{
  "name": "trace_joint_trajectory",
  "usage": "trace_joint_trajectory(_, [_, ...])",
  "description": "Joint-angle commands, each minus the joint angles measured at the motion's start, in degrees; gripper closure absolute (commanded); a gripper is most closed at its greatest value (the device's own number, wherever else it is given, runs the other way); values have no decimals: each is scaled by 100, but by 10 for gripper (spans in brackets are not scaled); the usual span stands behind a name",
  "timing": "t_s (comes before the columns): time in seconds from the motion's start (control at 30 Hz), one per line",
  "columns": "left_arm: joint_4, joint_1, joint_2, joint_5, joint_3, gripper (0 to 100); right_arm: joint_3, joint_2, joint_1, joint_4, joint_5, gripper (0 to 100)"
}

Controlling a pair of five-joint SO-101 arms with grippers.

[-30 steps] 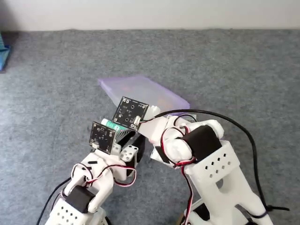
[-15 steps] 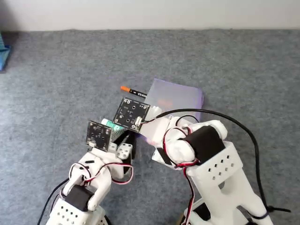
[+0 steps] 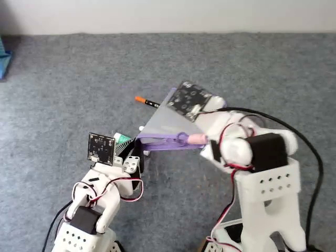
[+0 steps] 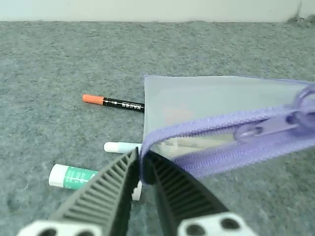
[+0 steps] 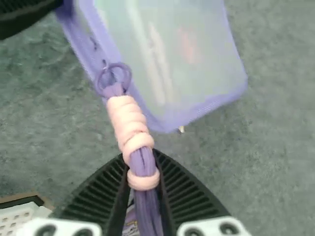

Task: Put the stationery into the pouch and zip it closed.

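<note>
Lengthwise, the pouch [image 4: 206, 103] is stretched: corner clamped by the left gripper [image 4: 140, 158], pull cord [image 5: 129, 130] by the right gripper [image 5: 141, 164].

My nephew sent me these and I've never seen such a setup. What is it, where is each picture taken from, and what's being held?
These are two robot arms side by side, each ending in a two-fingered gripper. The high view looks down on both; the other two pictures come from a camera on each arm's wrist. The left gripper pinches a corner of a see-through purple pouch, and the right gripper is shut on its zip pull cord, so the pouch is held between them. On the grey carpet, outside the pouch, lie an orange-capped pen, a green stick and a white-capped item.
</note>
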State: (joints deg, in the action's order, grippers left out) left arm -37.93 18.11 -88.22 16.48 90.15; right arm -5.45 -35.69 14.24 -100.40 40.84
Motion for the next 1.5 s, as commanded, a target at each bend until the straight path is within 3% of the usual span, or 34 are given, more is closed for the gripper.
trace_joint_trajectory(0.0, [105, -185, -26, 53, -84, 988, 325, -189, -725, -251, 369, 989])
trace_joint_trajectory(0.4, [105, -387, -26, 53, -84, 988, -615, -1209, -2580, -242, 1697, 989])
trace_joint_trajectory(0.6, [105, -62, -26, 53, -75, 969, -730, -1455, -2589, -233, 1688, 989])
trace_joint_trajectory(0.77, [123, 352, 18, 53, -48, 829, -721, -1508, -2589, -242, 1688, 989])
trace_joint_trajectory(0.87, [105, 369, 26, 53, -40, 800, -721, -1508, -2589, -242, 1688, 989])
trace_joint_trajectory(1.03, [141, 404, 26, -167, -31, 800, -721, -1508, -2589, -242, 1688, 989])
trace_joint_trajectory(1.23, [756, 492, 26, -580, 435, 802, -721, -1508, -2589, -242, 1688, 989])
trace_joint_trajectory(1.47, [1002, 756, -18, -782, 567, 883, -721, -1508, -2589, -242, 1688, 989])
